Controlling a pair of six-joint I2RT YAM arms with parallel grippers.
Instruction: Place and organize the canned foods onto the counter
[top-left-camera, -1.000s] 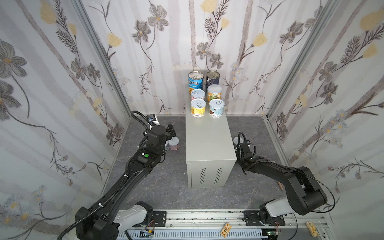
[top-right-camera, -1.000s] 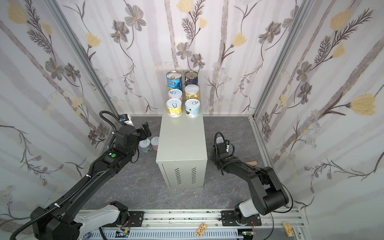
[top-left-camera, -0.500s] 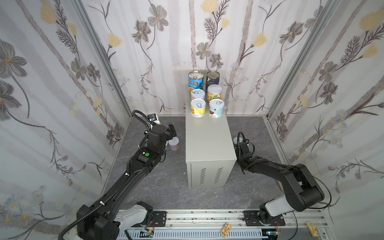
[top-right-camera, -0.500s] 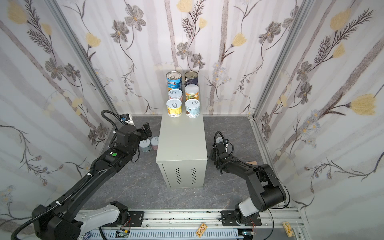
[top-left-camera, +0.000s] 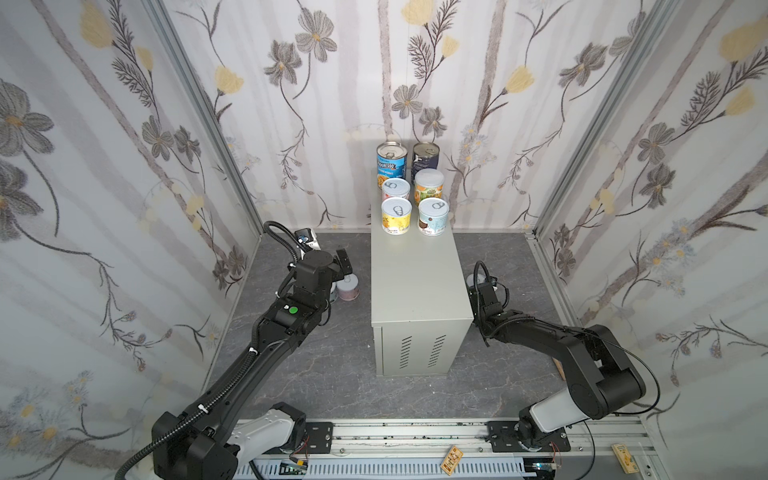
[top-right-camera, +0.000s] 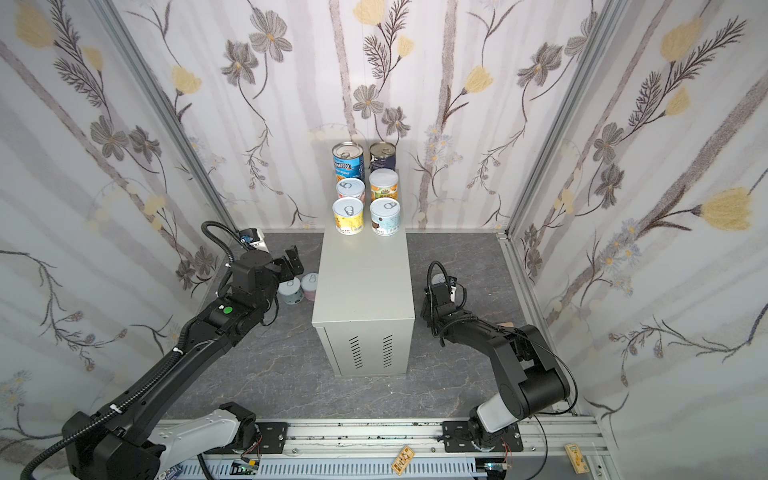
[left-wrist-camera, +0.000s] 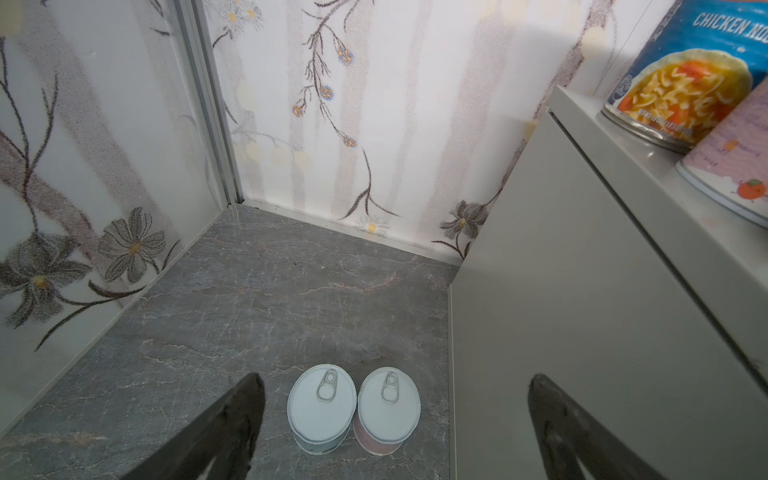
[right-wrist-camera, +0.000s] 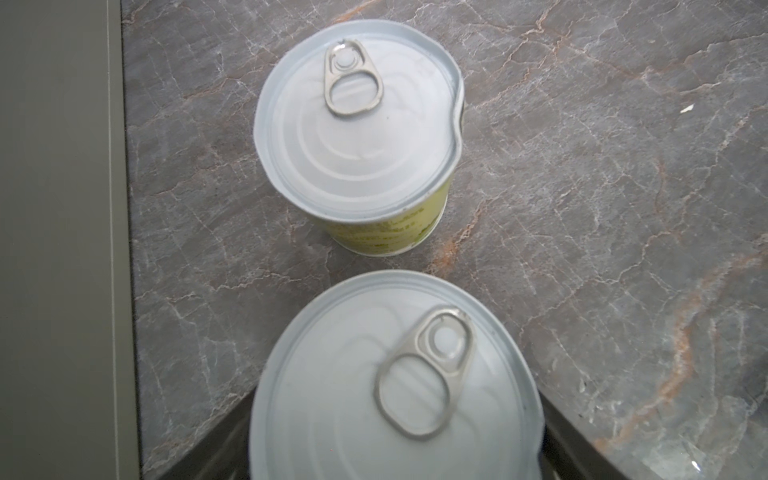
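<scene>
Fingers (right-wrist-camera: 208, 457) of the right gripper (right-wrist-camera: 397, 411) are flanking a white-lidded can (right-wrist-camera: 345, 357) on the floor (right-wrist-camera: 582, 208); whether they are squeezing it, I cannot tell. The left gripper (left-wrist-camera: 395, 384) is hanging wide open over a blue can (left-wrist-camera: 322, 409) and a pink can (left-wrist-camera: 388, 409) beside the counter (top-left-camera: 415, 282), which is carrying six cans (top-left-camera: 397, 216).

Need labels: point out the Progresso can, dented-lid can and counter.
Progresso can (top-left-camera: 391, 167): in a top view, blue label.
dented-lid can (right-wrist-camera: 353, 133): right wrist view, lid centre.
counter (top-left-camera: 415, 282): in a top view, bare top.
</scene>
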